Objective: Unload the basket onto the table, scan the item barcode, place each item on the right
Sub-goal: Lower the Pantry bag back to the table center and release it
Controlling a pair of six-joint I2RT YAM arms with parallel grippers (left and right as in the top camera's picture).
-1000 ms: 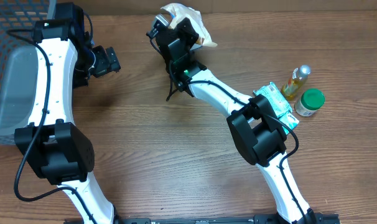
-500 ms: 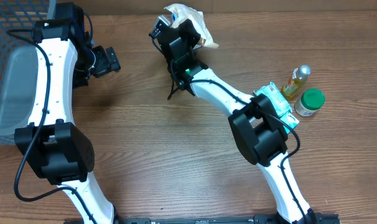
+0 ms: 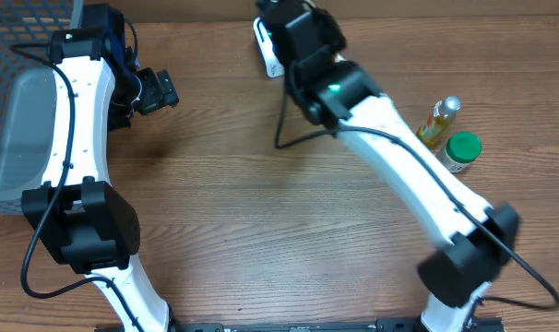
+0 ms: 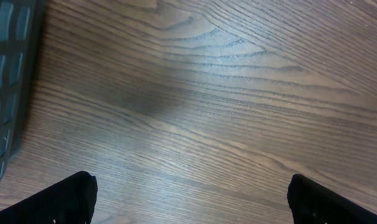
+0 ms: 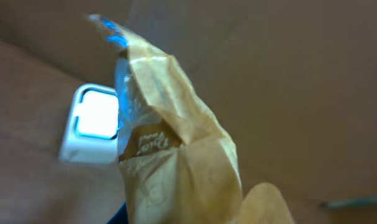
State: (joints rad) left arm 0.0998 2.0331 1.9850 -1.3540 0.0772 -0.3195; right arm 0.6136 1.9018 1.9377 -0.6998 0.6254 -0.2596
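Note:
The item is a crinkled tan packet (image 5: 176,168) that fills the right wrist view, held upright with my right gripper (image 5: 195,214) shut on its lower part; the fingers themselves are hidden behind it. Just left of the packet a white scanner (image 5: 92,127) shows a glowing window. Overhead, the right gripper (image 3: 287,32) sits at the table's far edge, raised. The arm covers the packet there, and a white shape (image 3: 268,51) pokes out on the gripper's left. My left gripper (image 3: 156,89) hangs open over bare wood, its fingertips (image 4: 64,202) wide apart.
A dark mesh basket (image 3: 17,55) stands at the far left, with its edge (image 4: 8,74) also in the left wrist view. A small bottle of yellow liquid (image 3: 438,122) and a green-lidded jar (image 3: 460,150) stand at the right, close to the right arm's forearm.
The right arm has lifted and swung right, carrying the packet up toward the far edge. The left arm has not moved.

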